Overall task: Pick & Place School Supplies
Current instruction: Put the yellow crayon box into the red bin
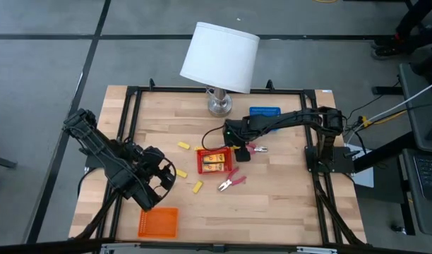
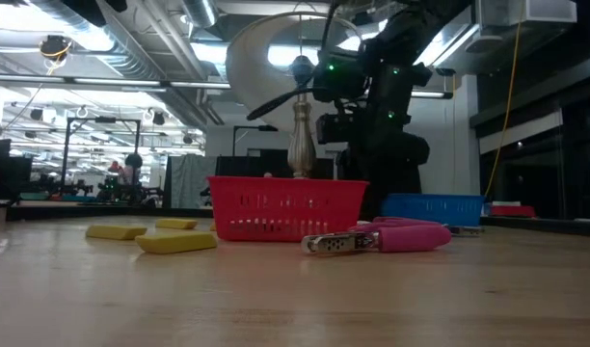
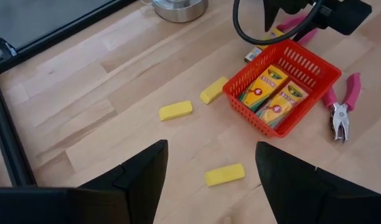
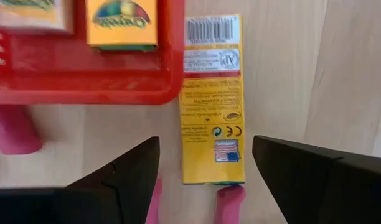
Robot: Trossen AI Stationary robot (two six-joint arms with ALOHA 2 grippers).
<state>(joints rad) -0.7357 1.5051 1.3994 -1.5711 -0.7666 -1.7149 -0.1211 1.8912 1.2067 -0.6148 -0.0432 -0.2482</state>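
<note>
Just below the right gripper (image 4: pixel 203 168), centre of the right wrist view, a flat yellow cardboard crayon box (image 4: pixel 210 99) lies barcode side up on the wood table (image 4: pixel 284 74), long edge touching the wall of the red slotted plastic tray (image 4: pixel 103 81). Fingers are part open, empty, straddling the box's long sides.

Step in hand looks like grasping this box. Judgement: the wrist is already turned to close across the narrow width, not the length; the tray-side finger has a gap beside the box end that sticks out past the tray. Light squeeze, since cardboard crushes.

Two matching crayon boxes (image 3: pixel 271 93) already sit face up in that tray. Pink-handled metal pliers-like tool (image 1: pixel 231 181) lies lower right of the tray in the high view; a second one (image 1: pixel 255 148) sits right of it.

Farther out, lower left of the high view, the left gripper (image 3: pixel 209 168) hovers part open and empty over the pale yellow erasers-like blocks (image 3: pixel 175 111).
</note>
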